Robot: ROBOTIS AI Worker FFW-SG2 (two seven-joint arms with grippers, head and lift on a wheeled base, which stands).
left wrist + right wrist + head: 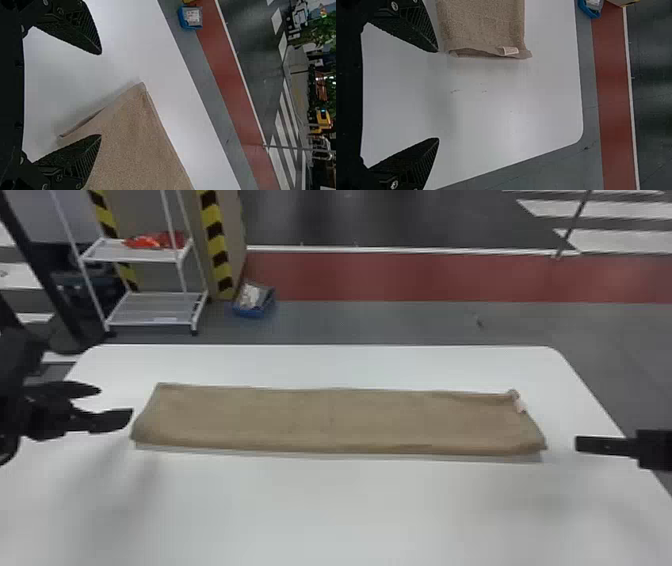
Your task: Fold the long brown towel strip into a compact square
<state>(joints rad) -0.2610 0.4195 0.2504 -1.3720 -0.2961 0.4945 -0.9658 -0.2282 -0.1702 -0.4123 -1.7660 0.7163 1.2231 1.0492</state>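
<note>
Left gripper (116,404) stands open just beside the towel's left end, its two fingers parted, one lying across the cloth in its wrist view; whether it touches, I cannot tell. From there the long brown towel strip (330,421) runs off to the robot's right, flat on the white table (325,510), its long axis crossing from one gripper towards the other. That is the relation the next move turns on: each end faces a gripper, the left one being nearer, so a fold along the length would likely start by pinching an end. At the far right end a pale tag (520,405) sits near the back corner. Beyond it, a little apart, waits the right gripper (438,95), open too. Past the table are a white rack (155,308) and, right of it, a blue bin (254,311), both out of reach's way; the likelier hindrance is the tabletop right under the cloth.
</note>
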